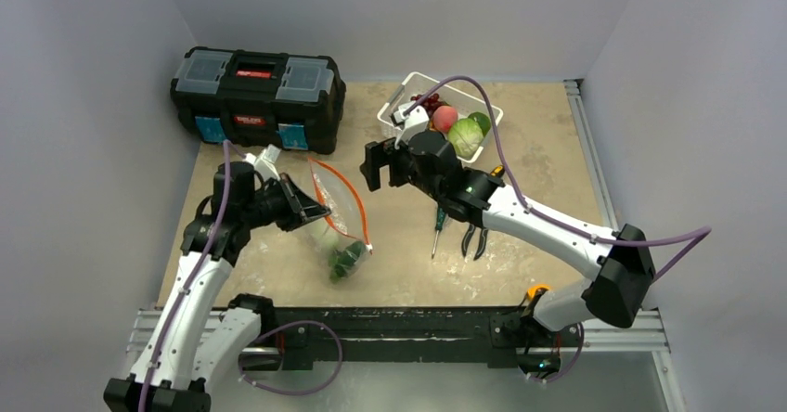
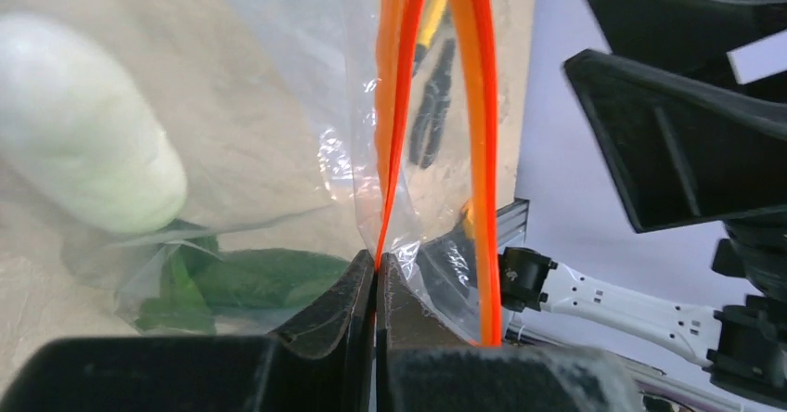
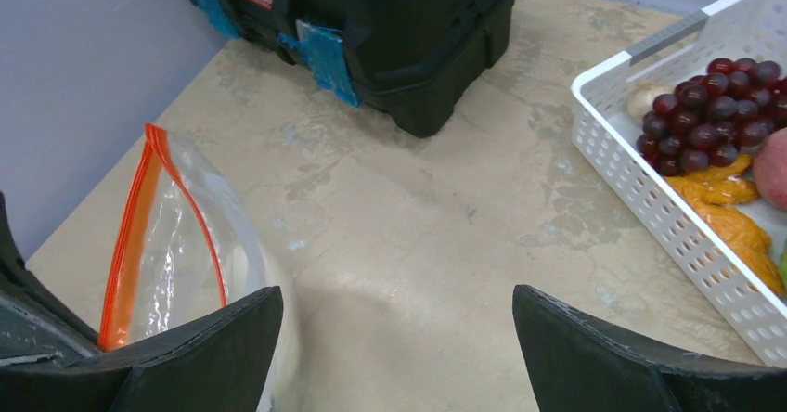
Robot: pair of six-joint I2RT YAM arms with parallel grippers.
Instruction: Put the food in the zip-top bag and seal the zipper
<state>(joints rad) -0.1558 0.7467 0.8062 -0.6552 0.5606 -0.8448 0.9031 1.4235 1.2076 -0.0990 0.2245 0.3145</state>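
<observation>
Left gripper (image 2: pixel 376 268) clamps the zip-top bag (image 3: pixel 181 236) by its rim; right gripper (image 3: pixel 399 305), wide open and empty, should seize food (image 1: pixel 466 136) from the basket (image 3: pixel 640 180) squarely.

Counting as I look across: one zip-top bag (image 1: pixel 336 210) with one orange-red zipper (image 2: pixel 481 152), and two pieces of food inside it, one dark green piece (image 1: pixel 346 259) and one white oblong vegetable (image 2: pixel 88 129). One white basket (image 3: pixel 640 185), and in it I get one peach (image 1: pixel 445 118), one cabbage (image 1: pixel 466 137) and one bunch of grapes (image 3: pixel 715 106) (the rest in there I can't count cleanly). One black toolbox (image 1: pixel 255 96). Loose tools: one green-handled screwdriver (image 1: pixel 437 229), one pair of pliers (image 1: pixel 474 240)
</observation>
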